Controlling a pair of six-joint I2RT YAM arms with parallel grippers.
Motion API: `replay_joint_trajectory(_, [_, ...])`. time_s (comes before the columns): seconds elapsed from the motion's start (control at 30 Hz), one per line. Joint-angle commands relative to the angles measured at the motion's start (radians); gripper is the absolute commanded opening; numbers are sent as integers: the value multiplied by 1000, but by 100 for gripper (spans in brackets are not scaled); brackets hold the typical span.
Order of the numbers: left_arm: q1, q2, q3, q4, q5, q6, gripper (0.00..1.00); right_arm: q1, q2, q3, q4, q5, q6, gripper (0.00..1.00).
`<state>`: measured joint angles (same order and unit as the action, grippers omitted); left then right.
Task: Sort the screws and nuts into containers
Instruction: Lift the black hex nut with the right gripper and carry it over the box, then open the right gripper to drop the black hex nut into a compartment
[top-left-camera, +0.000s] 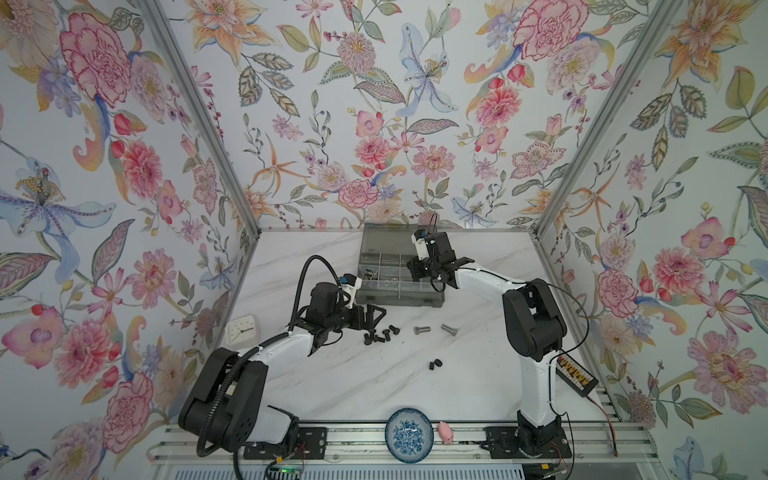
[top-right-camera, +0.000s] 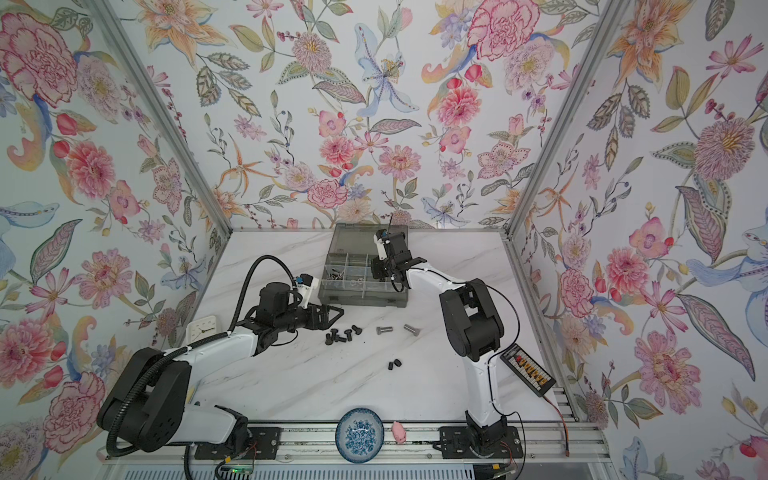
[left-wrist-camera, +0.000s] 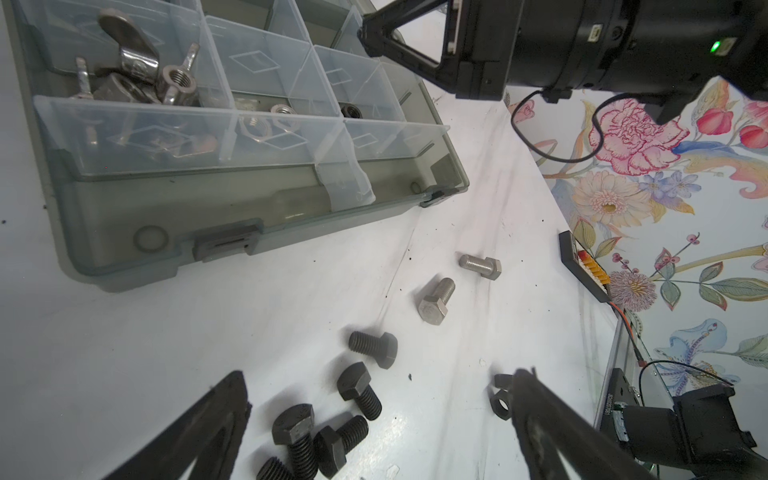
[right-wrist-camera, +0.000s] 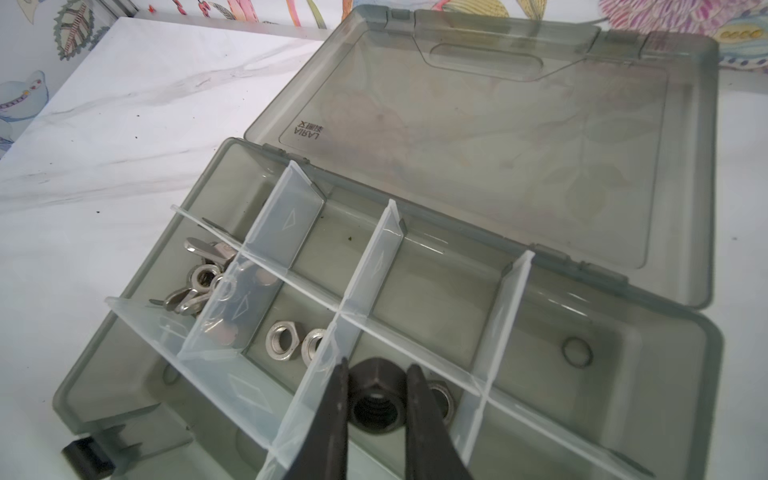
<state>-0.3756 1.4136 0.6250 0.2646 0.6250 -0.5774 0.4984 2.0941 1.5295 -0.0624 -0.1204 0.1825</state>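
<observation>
The black nut (right-wrist-camera: 374, 409) is pinched in the narrow jaws of the right gripper (right-wrist-camera: 377, 365). It hangs just above the box (right-wrist-camera: 665, 374) compartment where another nut (right-wrist-camera: 441, 400) already lies, beside the one with the silver hex nuts (right-wrist-camera: 286, 340). To drop it well, I judge the gripper should be centred between the clear dividers and low before opening, so the nut cannot bounce next door. The left gripper (left-wrist-camera: 380, 380) hangs wide open and empty over the black screws (left-wrist-camera: 293, 432) on the table (left-wrist-camera: 124, 353), near two silver screws (left-wrist-camera: 436, 297).
</observation>
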Motion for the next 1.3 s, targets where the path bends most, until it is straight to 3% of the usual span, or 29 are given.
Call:
replay_joint_trajectory(0.0, [12,-18,-8,6,9,-5,99,-3,15,16,7,-12,15,0])
replay_joint_trajectory(0.7, [13,5,-3,15,6,-21,100,-4,47,1,-36,-6,2,0])
replay_joint_trajectory(1.1, [13,5,-9,21,8,-21,99,-3,36,8,-54,18,0,31])
replay_joint_trajectory(1.27, [12,5,-9,25,12,-24,99,-2,20,13,-59,17,-8,38])
